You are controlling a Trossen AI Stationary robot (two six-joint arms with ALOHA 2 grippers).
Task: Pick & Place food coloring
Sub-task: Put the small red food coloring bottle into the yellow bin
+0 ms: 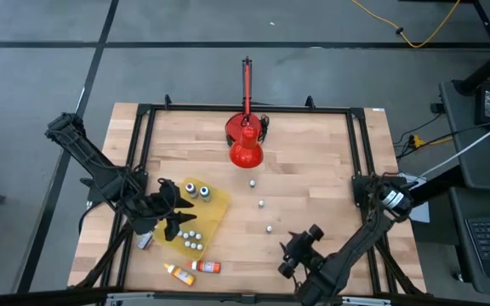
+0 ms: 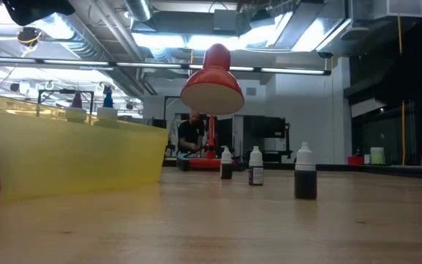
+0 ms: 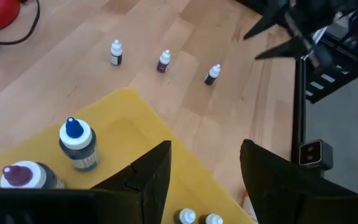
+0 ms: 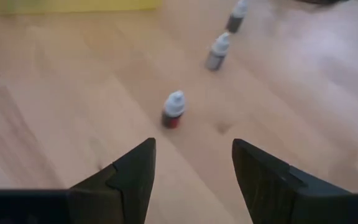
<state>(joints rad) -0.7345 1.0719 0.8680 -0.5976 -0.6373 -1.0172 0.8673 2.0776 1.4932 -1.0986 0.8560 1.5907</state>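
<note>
On the left of the wooden table, the left gripper hovers over a yellow tray, its dark fingers apart with nothing between them. Two capped bottles stand upright at the tray's far end and a cluster of small white-capped bottles sits by its near edge. Just off the tray, two orange bottles lie flat near the table's front edge. In the middle, a red lamp stands at the back, and three small dark food coloring bottles stand upright in a spaced line in front of it. To the right, the right gripper hangs near the front, jaws apart and empty, close to the nearest bottle.
</note>
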